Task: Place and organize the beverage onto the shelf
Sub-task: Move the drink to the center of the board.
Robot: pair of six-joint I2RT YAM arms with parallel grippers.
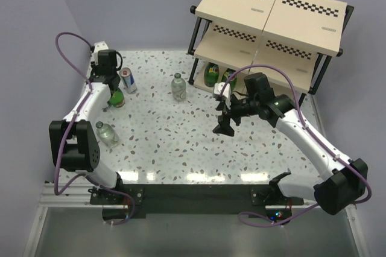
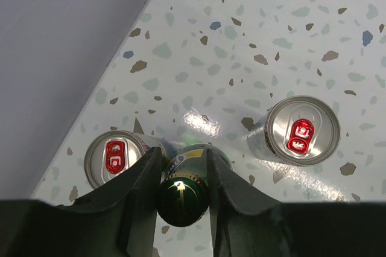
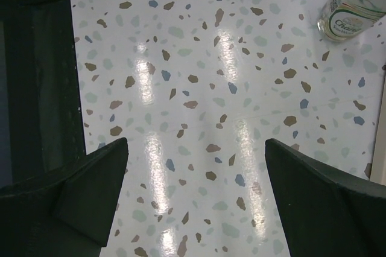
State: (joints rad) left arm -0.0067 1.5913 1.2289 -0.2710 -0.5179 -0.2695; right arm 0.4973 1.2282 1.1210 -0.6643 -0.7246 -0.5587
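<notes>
My left gripper [image 1: 114, 93] is shut on the neck of a green glass bottle [image 1: 117, 100] standing at the far left of the table. In the left wrist view the fingers [image 2: 142, 184] press both sides of its dark green cap [image 2: 183, 199]. Two blue-and-silver cans [image 2: 114, 157] [image 2: 301, 131] stand just beyond it; both cans show from above. Two clear bottles [image 1: 178, 87] [image 1: 107, 134] stand on the table. Two green bottles [image 1: 211, 74] [image 1: 228, 76] stand on the bottom tier of the shelf [image 1: 271, 9]. My right gripper [image 1: 226, 125] is open and empty over bare table [image 3: 196, 148].
The shelf stands at the back right with its upper boards bare. A purple wall runs close along the left [image 2: 60, 58]. One clear bottle [image 3: 353, 3] shows at the top right of the right wrist view. The black base strip [image 1: 193, 193] lies at the near edge.
</notes>
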